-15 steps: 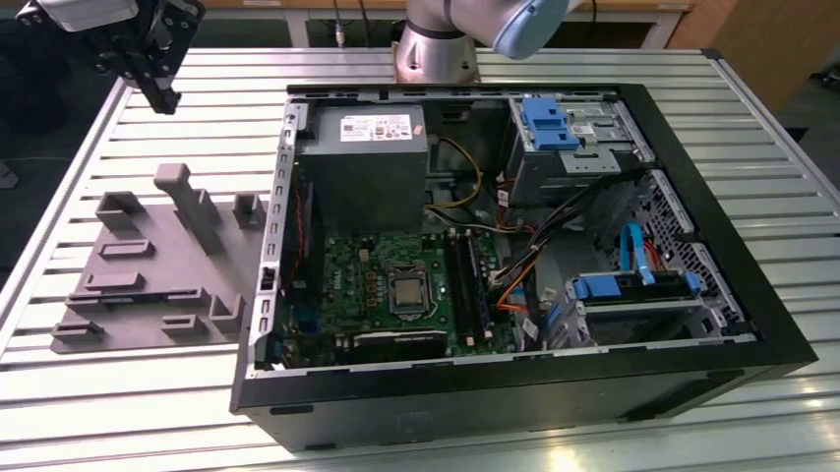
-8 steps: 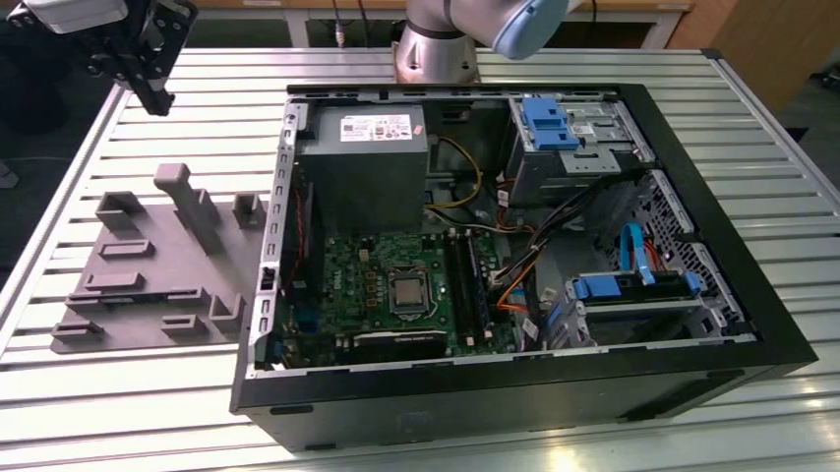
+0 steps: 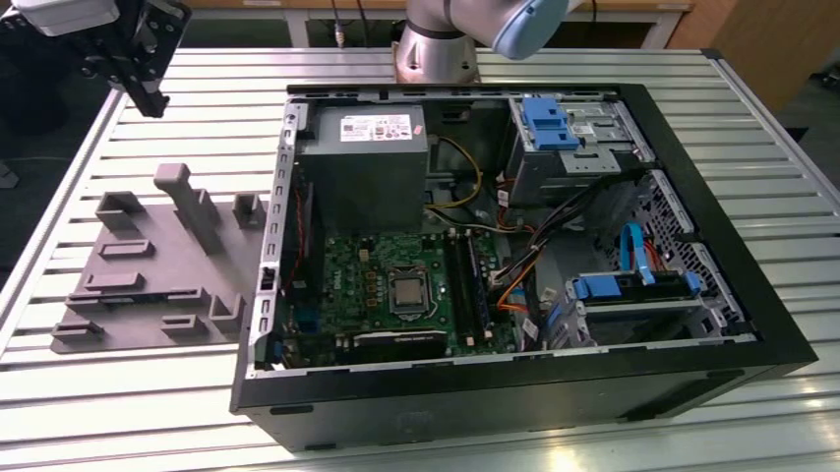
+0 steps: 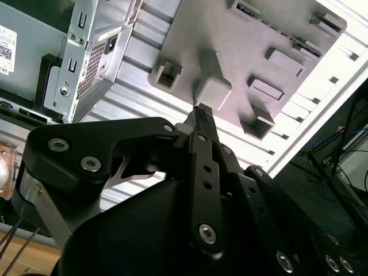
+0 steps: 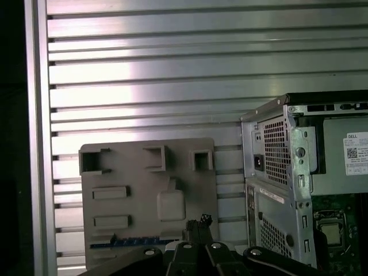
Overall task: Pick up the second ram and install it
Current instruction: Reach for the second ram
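Observation:
My gripper (image 3: 148,98) hangs high over the slatted table at the exterior view's far left, beyond the grey moulded tray (image 3: 145,285). Its black fingers (image 4: 201,123) are pressed together with nothing between them. In the first wrist view the gripper (image 5: 199,223) points down at the tray (image 5: 115,167). A long, thin dark strip with a blue edge, which looks like the second ram (image 5: 135,242), lies in the tray along one edge. The open computer case (image 3: 735,285) holds the green motherboard (image 3: 361,265), whose long dark memory slots (image 3: 462,285) sit beside the processor socket.
A grey power supply (image 3: 368,162) fills the case's far corner, with drive bays with blue clips (image 3: 552,123) and loose cables (image 3: 525,275) beside it. The tray carries several upright blocks (image 3: 195,202). The case's metal wall (image 5: 276,172) rises right beside the tray.

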You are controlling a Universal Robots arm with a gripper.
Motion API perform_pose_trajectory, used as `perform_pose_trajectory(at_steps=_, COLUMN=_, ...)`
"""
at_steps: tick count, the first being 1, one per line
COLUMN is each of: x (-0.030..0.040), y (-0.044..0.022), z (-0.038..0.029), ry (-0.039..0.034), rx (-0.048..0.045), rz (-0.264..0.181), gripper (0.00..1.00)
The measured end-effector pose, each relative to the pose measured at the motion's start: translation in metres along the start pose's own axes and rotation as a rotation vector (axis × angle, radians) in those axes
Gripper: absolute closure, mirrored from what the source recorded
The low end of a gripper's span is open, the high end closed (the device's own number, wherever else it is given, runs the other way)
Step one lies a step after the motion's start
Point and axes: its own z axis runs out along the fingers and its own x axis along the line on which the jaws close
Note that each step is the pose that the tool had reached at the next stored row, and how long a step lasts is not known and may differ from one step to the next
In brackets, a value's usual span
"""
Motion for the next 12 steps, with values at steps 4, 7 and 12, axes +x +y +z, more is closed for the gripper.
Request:
perform_pose_trajectory(at_steps=4, x=0.0017, y=-0.0008, z=0.0000, ry=0.0000, rx=0.0001, rz=0.000, gripper=0.89)
perform_pose_trajectory(at_steps=7, x=0.0030, y=-0.0013, z=0.0000, ry=0.0000, rx=0.0000, rz=0.000, gripper=0.89)
perform_pose_trajectory(at_steps=12, x=0.0049, y=-0.0023, z=0.0001, ry=0.0000, rx=0.0000, rz=0.000, gripper=0.89)
